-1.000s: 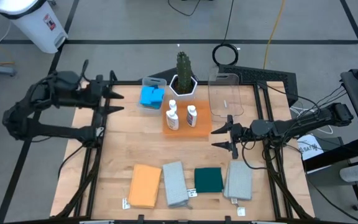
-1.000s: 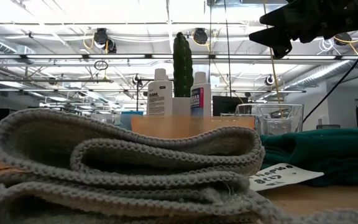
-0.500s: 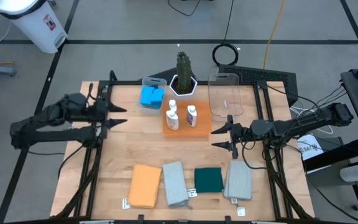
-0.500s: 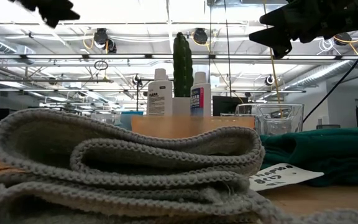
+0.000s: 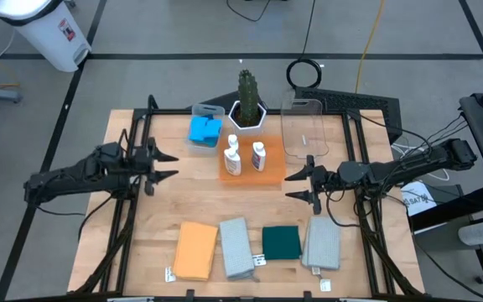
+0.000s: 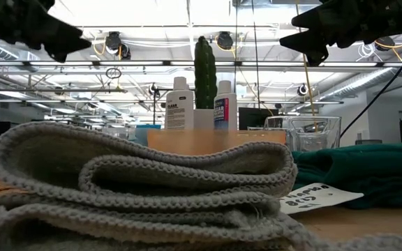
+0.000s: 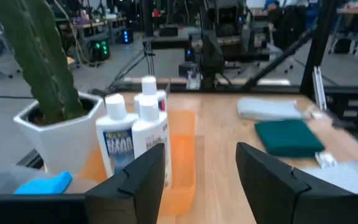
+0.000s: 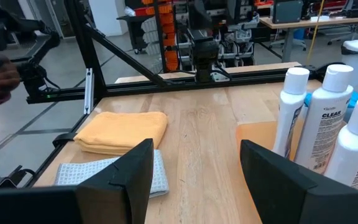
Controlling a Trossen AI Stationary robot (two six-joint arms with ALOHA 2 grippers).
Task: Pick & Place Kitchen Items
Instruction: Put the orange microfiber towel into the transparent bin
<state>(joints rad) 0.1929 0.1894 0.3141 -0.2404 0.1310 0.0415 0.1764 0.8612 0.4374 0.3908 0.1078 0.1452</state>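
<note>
High: left gripper (image 5: 163,165) released, over the table's left side; right gripper (image 5: 302,185) released, right of the tray (image 5: 272,174); cloths (image 5: 258,245) in a front row.
Low: grey cloth (image 6: 138,185) nearest.
Left wrist: bottles (image 7: 135,140) on tray; sponge (image 7: 42,185) beside cactus (image 7: 39,59).
Right wrist: orange cloth (image 8: 122,130) on table.

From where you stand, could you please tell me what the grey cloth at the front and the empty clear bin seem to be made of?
Grey cloth: likely knitted cotton or a similar yarn, matte, with visible ribbed loops along its folds. Clear bin: probably hard plastic, glossy and see-through, since the table shows through it.
</note>
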